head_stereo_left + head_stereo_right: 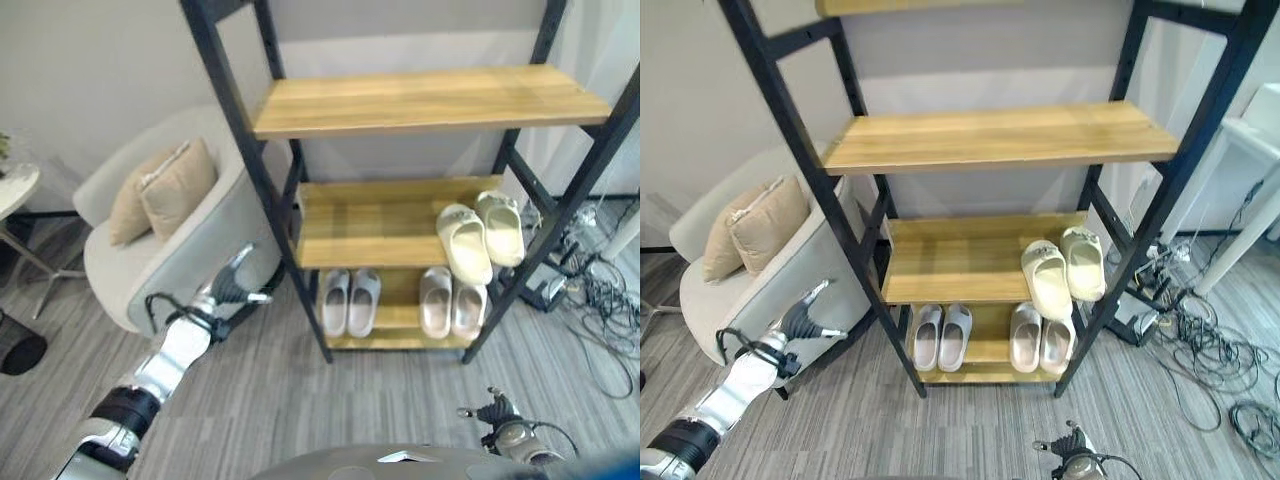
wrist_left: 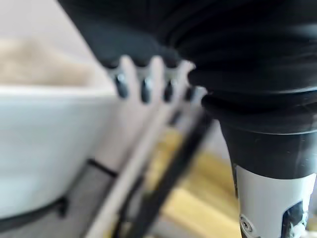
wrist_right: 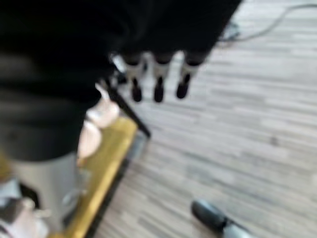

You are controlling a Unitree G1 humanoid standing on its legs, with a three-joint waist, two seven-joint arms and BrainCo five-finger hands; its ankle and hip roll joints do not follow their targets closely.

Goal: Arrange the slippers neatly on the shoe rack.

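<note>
Standing three pairs deep, the slippers sit on the black-framed wooden shoe rack (image 1: 420, 100): a cream pair (image 1: 482, 235) on the middle shelf's right side, one slipper angled toward the front edge, and a grey pair (image 1: 350, 300) and a pinkish pair (image 1: 452, 303) side by side on the bottom shelf. The robot's left hand (image 1: 238, 283) hovers empty, fingers loosely spread, between the rack's left leg and a pale armchair (image 1: 170, 240) with a tan cushion (image 1: 165, 188). The right hand (image 1: 495, 410) hangs low over the grey floor (image 1: 300, 400), fingers relaxed, holding nothing.
</note>
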